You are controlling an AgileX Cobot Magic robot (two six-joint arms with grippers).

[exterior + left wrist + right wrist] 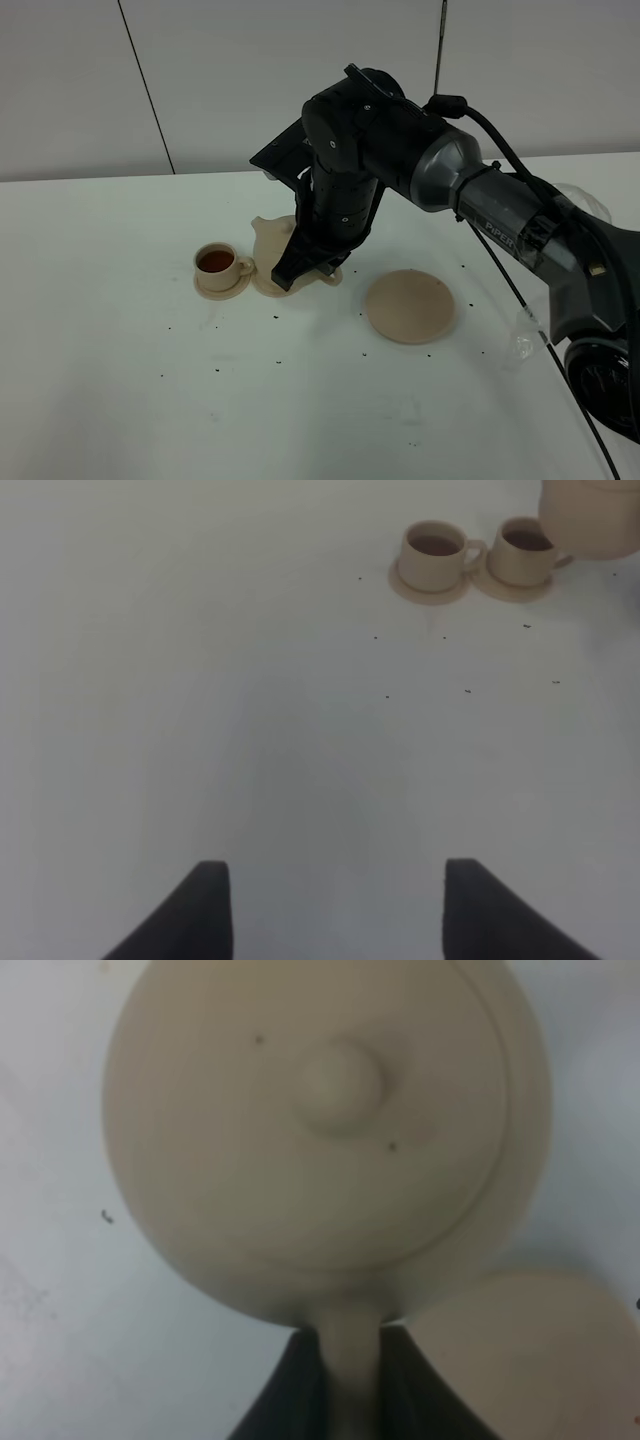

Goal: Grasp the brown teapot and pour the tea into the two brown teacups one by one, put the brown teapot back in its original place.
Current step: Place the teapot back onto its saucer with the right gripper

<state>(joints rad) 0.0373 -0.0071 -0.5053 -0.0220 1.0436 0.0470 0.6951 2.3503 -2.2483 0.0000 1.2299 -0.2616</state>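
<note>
The right gripper (350, 1390) is clamped on the loop handle of the round beige-tan ceramic teapot (320, 1130), its two black fingers (290, 1400) pressed against either side of the handle. The domed lid with its knob (340, 1080) sits in place. In the high view the teapot (272, 238) hangs above the white table (150, 400), over the nearer of the two small beige ceramic teacups (520, 552). Both cups, the other (435, 555) included, stand on small saucers, touching side by side, each holding dark tea. The wide flat beige saucer (410, 306) lies bare, well apart to the right. The left gripper (335, 910) hovers over bare table, fingers apart, holding nothing.
</note>
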